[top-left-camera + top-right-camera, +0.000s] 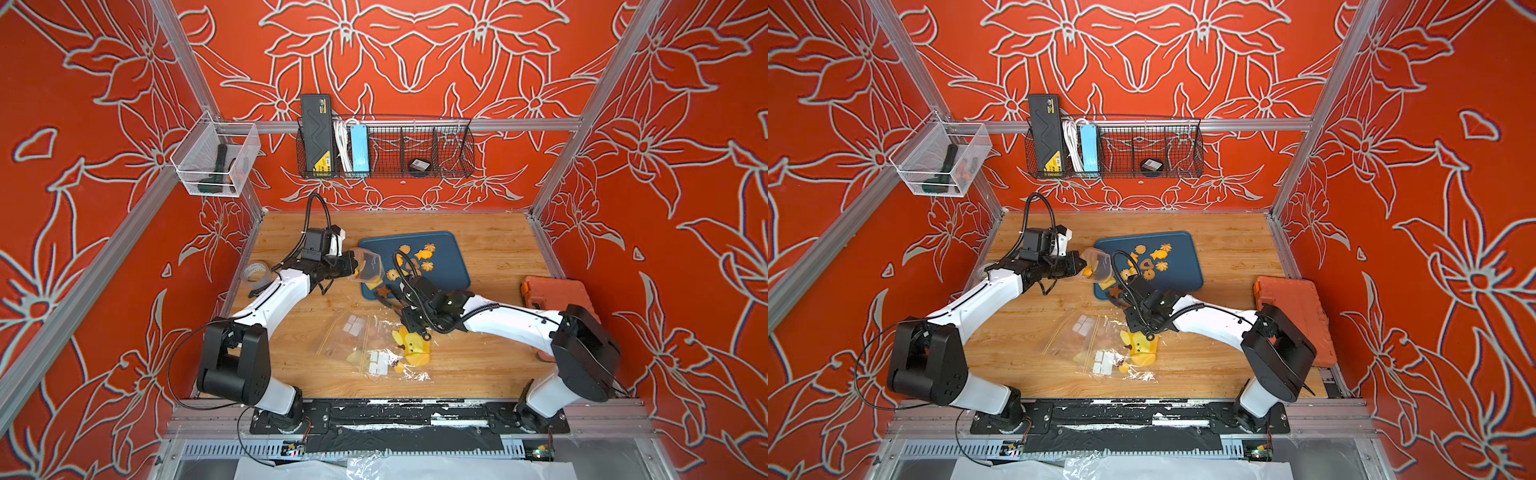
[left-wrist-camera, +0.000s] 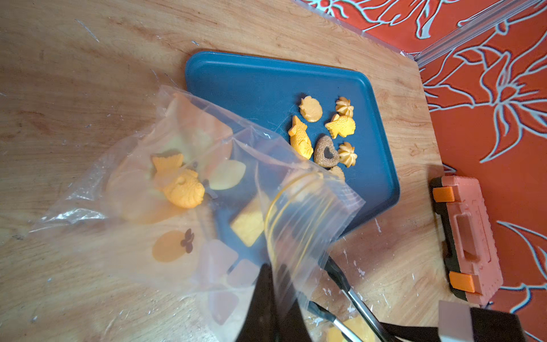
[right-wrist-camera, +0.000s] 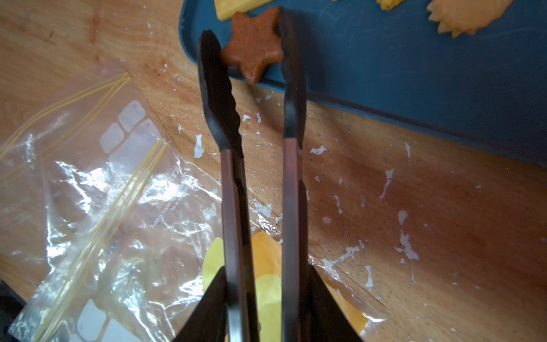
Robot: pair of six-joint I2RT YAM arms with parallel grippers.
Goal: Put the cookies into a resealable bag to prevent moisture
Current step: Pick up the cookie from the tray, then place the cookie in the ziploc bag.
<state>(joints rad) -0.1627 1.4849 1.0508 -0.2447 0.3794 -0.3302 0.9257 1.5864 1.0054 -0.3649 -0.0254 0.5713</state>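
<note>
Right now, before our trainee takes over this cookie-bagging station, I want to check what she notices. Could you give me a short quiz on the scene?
1. Pick one: the right gripper holds A) tongs, B) a spoon, C) nothing.
2. True or false: the bag in the left gripper is empty.
3. Fill in: between the tongs' tips, at a corner of the tray, lies a brown ___-shaped cookie.
Key: 1 A. 2 False; a fish cookie is inside. 3 star.
</note>
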